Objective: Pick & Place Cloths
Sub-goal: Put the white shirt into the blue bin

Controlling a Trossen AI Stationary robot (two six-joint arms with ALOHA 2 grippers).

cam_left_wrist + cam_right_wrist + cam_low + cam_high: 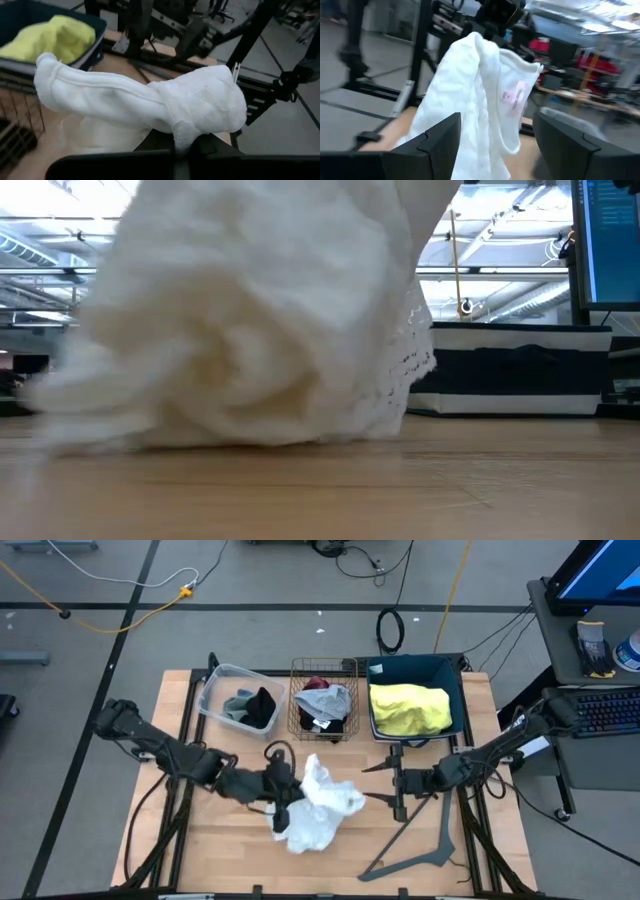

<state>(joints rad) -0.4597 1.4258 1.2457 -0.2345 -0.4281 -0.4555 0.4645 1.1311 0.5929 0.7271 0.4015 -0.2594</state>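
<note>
A white cloth lies bunched at the middle of the desk, its upper end pinched in the clamped left gripper. The right gripper hovers just beside it, fingers spread wide and empty, near a grey hanger bar. Behind sit 3 bins; yellow cloth fills the blue one.

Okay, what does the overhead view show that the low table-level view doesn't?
Only the high view shows all three containers along the table's far edge: a clear plastic tub with grey and black garments, a wire basket with maroon and grey garments, and a dark blue bin holding the yellow cloth. It also shows both arms, the left gripper shut on the white cloth, the right gripper open, and the grey angular hanger bar.

Only the low view shows the cloth's lace edge.

Both show the white cloth and wooden table.
</note>
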